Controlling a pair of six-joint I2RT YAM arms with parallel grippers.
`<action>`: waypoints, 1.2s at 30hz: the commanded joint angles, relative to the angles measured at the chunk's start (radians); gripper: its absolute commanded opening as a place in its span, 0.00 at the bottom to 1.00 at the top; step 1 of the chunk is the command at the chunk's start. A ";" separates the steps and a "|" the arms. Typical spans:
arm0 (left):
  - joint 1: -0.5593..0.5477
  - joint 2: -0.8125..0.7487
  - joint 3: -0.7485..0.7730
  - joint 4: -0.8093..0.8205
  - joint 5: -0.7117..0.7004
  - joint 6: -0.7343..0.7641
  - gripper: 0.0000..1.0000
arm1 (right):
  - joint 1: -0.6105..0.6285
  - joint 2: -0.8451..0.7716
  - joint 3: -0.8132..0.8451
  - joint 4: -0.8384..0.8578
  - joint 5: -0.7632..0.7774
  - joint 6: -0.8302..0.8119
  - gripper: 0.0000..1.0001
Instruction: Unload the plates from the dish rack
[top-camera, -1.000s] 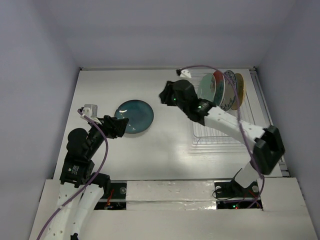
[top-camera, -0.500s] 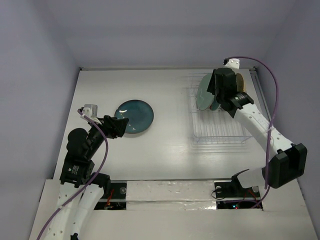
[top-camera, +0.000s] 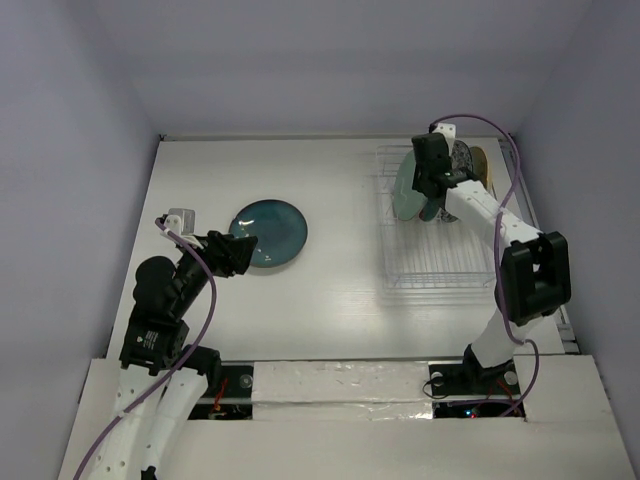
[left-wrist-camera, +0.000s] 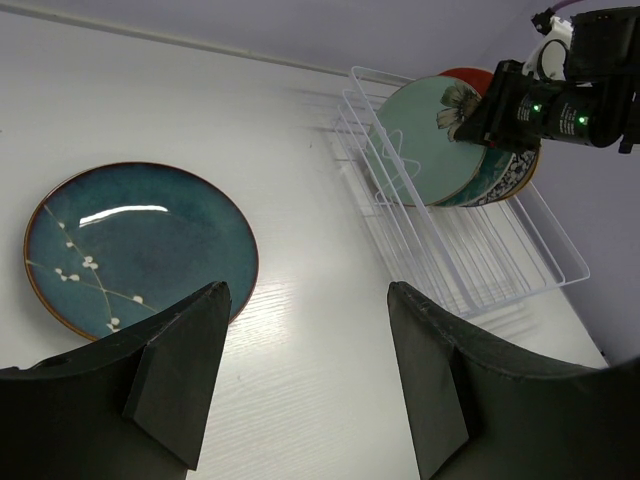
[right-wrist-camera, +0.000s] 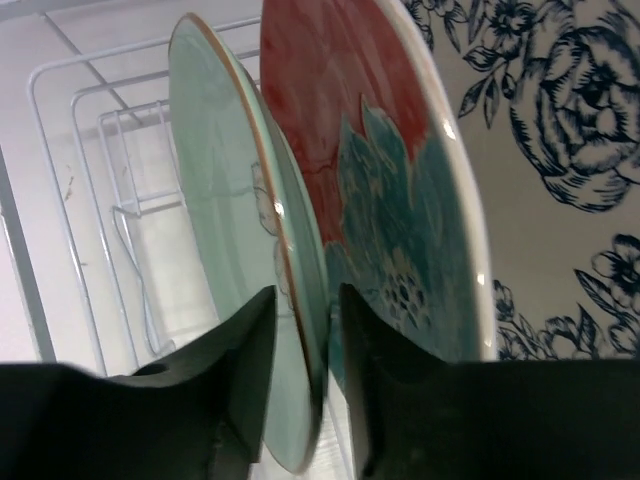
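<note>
**Right gripper astride the pale green plate in the rack; left gripper open beside the teal plate**

The right gripper (right-wrist-camera: 305, 300) is at the top rim of the pale green plate (right-wrist-camera: 215, 150), which stands upright in the dish rack (top-camera: 440, 260). The rim of this plate passes between its two fingers (right-wrist-camera: 230, 400). One finger is on the plate's free face, and the other is in the narrow gap between this plate and the red plate with teal pattern (right-wrist-camera: 320, 100). The jaws are narrow around the rim, but I cannot tell whether the pads already press on it.

The red plate is just behind the inner finger, almost touching the green one at the lower part. Behind the red plate is the white plate with blue flowers (right-wrist-camera: 540, 120), and the tan plate (top-camera: 482, 165) is the last of the row. On the outer side of the gripper, past the green plate's free face, there are only the thin white wires of the rack.

The left gripper (left-wrist-camera: 305, 290) has its jaws wide apart and holds nothing. The dark teal plate (left-wrist-camera: 140, 245) lies flat on the white table (top-camera: 330, 280), just ahead of the left finger and not touching it. The rack is well apart from this gripper, ahead of it and to its right.
</note>
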 joint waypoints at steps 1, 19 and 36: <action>0.005 -0.006 -0.012 0.027 0.009 -0.005 0.61 | 0.001 0.008 0.083 0.003 0.021 -0.032 0.35; 0.005 -0.006 -0.013 0.029 0.009 -0.007 0.61 | 0.032 -0.333 0.135 0.007 -0.001 -0.078 0.00; 0.026 0.004 -0.012 0.029 0.002 -0.007 0.40 | 0.365 -0.183 -0.130 0.738 -0.601 0.503 0.00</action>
